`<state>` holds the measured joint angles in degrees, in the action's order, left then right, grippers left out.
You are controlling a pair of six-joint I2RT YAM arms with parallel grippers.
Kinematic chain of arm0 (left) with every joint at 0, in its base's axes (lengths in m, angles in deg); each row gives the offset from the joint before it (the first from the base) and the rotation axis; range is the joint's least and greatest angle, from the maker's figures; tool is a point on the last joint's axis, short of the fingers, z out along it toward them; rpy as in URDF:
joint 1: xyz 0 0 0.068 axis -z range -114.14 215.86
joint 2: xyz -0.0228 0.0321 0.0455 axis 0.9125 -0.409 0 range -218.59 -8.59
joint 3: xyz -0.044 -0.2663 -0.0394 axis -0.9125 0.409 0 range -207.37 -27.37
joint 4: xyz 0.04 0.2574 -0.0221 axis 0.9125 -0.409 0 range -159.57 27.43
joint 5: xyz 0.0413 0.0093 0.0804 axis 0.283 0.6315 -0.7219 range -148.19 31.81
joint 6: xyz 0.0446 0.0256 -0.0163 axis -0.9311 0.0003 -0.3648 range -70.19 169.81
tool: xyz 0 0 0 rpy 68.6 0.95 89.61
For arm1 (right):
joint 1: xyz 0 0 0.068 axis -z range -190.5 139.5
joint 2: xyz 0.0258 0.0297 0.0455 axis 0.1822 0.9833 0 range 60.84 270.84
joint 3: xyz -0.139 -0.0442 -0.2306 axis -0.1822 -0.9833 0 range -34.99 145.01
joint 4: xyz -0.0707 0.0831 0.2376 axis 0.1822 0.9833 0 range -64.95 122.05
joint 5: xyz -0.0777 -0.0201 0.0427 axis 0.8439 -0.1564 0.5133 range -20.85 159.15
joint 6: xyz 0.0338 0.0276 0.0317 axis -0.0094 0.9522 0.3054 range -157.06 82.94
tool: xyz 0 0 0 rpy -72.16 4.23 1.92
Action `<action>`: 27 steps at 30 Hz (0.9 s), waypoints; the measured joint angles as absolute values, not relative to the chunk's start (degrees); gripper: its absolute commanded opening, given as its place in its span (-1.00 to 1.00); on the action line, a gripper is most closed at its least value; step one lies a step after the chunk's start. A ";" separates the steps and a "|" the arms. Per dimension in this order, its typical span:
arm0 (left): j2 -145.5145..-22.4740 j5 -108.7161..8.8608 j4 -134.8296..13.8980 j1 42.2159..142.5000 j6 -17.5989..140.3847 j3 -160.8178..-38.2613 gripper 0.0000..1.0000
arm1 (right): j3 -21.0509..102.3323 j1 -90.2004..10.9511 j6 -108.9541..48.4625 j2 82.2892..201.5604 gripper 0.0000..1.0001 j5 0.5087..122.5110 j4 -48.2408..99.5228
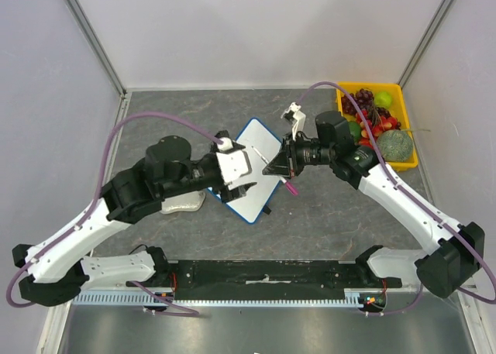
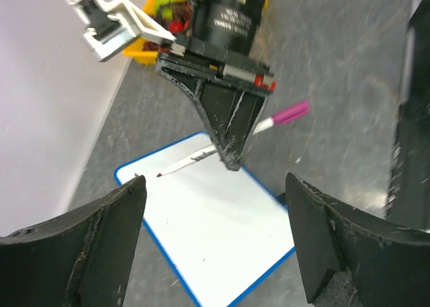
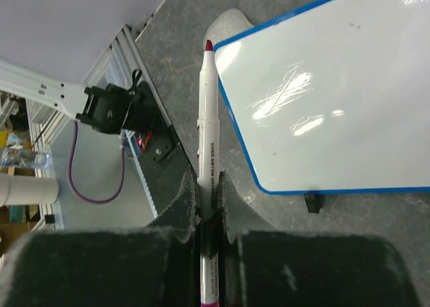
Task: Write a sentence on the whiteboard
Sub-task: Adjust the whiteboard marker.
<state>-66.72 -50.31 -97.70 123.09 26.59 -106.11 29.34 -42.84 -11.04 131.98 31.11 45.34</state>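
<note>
The grey table [image 1: 325,214] carries the blue-rimmed whiteboard [image 1: 256,141] near its centre, set askew to the table edges, its visible face plain white. The left gripper [image 2: 215,186] hovers over the board with its fingers spread wide and nothing between them. The right gripper [image 3: 208,186] is clamped tight on a white marker [image 3: 207,119]. The marker's dark red tip is in the air, well above the board.

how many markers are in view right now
1. A white marker with a magenta end, clamped in the right gripper, its tip in the air well above the whiteboard. Another could be hidden under the arms.
</note>
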 measured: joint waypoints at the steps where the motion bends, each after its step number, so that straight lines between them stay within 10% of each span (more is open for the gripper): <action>1: -67.00 -51.40 -97.75 123.88 23.79 -105.24 0.75 | 29.50 -42.84 -11.52 132.46 -1.00 29.97 46.19; 18: -75.20 -63.36 -94.91 128.10 1.78 -95.60 0.44 | 29.54 -42.84 -16.20 134.10 -1.00 22.56 52.66; 27: -78.65 -64.36 -92.50 128.34 -1.15 -94.88 -0.47 | 28.88 -42.84 -16.74 134.10 -1.00 22.45 53.58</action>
<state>-78.65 -64.36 -92.50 128.34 -1.15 -94.88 28.88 -42.84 -16.74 134.10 22.45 53.58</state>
